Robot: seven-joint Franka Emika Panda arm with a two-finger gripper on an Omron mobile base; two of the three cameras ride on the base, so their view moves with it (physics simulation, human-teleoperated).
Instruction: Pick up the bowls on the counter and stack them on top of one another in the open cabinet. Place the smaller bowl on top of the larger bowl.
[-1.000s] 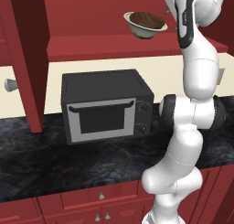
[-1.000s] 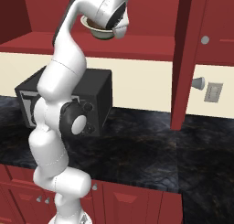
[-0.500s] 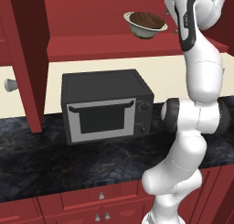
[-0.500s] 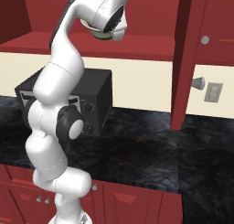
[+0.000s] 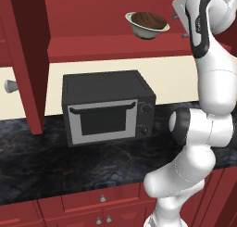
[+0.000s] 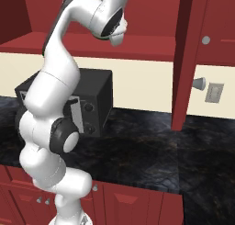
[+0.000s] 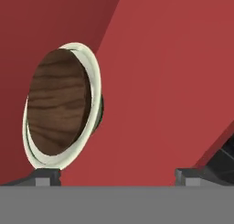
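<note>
- Presently, the smaller bowl (image 5: 148,21) sits nested in the larger bowl (image 5: 146,32) on the open cabinet (image 5: 115,47) shelf.
- Your jaws stand wide, holding nothing.
- Judged rigid, light, slippery; grip any rim.

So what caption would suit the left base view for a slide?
Brown bowl nested in the cream bowl on the cabinet shelf, above the microwave.

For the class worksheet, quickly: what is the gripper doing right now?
Gripper: open, fingers spread wide, holding nothing; the stacked bowls sit free on the cabinet shelf.
</note>
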